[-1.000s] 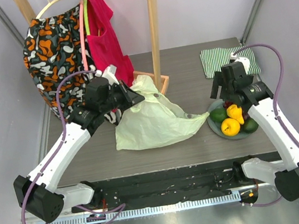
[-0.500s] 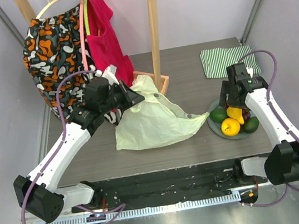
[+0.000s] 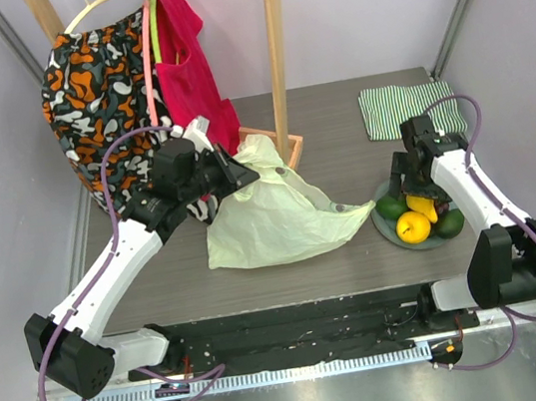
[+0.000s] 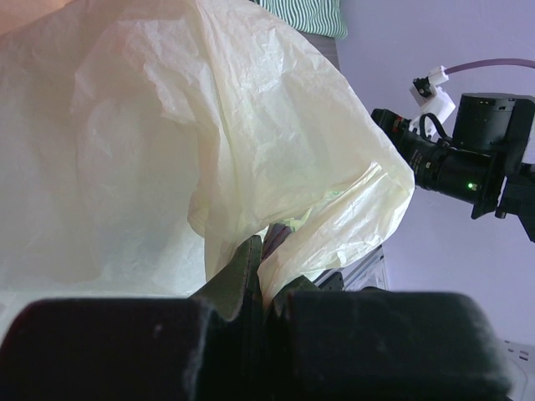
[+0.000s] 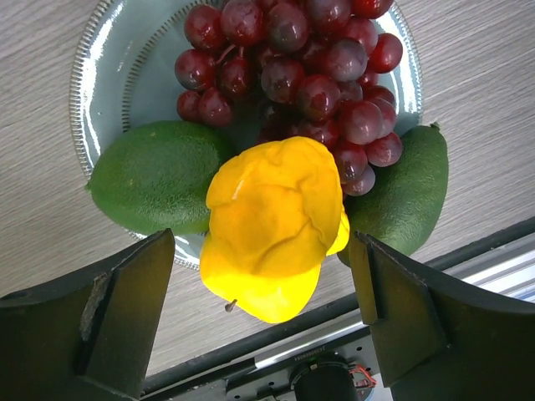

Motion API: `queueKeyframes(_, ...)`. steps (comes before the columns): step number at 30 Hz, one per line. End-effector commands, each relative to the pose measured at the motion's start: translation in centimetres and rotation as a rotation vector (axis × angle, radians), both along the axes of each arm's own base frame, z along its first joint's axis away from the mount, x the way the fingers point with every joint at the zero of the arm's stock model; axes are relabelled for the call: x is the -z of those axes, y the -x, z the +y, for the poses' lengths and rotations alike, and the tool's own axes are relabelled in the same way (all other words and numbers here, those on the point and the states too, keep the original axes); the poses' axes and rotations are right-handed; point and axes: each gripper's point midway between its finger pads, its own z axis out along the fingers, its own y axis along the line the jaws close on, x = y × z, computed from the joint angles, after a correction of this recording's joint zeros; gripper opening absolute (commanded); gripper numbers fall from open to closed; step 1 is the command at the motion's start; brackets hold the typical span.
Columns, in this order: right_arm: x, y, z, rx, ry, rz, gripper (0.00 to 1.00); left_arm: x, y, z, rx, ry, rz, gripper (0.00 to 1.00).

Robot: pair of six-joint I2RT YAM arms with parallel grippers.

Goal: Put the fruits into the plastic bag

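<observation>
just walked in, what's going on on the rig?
Left gripper is shut on the edge of the plastic bag, holding that edge up. Right gripper hangs open over the grey plate, jaws either side of the lumpy yellow fruit, not gripping yet. Grapes and both avocados are on the plate too.

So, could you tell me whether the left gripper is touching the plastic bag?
Touching. The left wrist view shows the left gripper, jaws shut, pinching the plastic bag.
</observation>
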Motion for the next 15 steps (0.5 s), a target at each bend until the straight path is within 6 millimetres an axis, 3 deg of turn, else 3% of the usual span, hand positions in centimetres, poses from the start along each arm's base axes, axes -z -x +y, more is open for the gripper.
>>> queueKeyframes(1,0.4,-0.69,-0.33,0.0,0.012,-0.008,0.92,-1.6,-0.37,-0.26,0.02,0.024,-0.065,0.0)
queueKeyframes(8,1.25,-0.84,-0.78,0.0,0.039,0.019,0.89,-1.32,-0.19,-0.3,0.028,0.016,-0.056,0.0)
queueKeyframes(15,1.11,-0.72,-0.81,-0.001,0.041,0.017,0.79,-1.37,-0.13,-0.23,0.026,0.016,-0.057,0.0)
